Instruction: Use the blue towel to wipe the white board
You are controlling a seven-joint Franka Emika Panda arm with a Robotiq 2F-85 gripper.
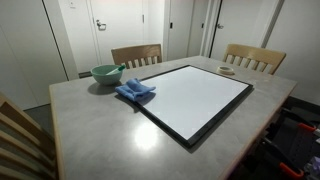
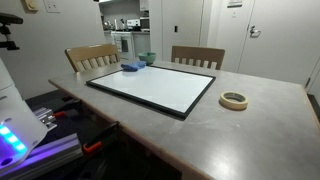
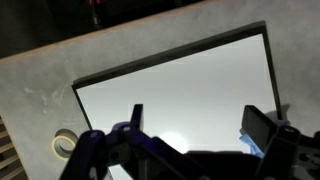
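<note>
Your gripper [image 3: 194,118] is wide open with nothing in it, hanging over the board [image 3: 180,85]. The towel [image 1: 135,92] sits at about 9 o'clock from the board's middle in an exterior view, right at the frame corner, with the bowl [image 1: 106,74] at its 11 o'clock. It looks soft, light and bunched up, so I'd pinch the raised fold on top. Expect it to flop and drag, not slide stiffly.

wrist view | white board [image 3: 170,90] lower edge hidden behind gripper [image 3: 197,115] | gripper base cropped
</note>
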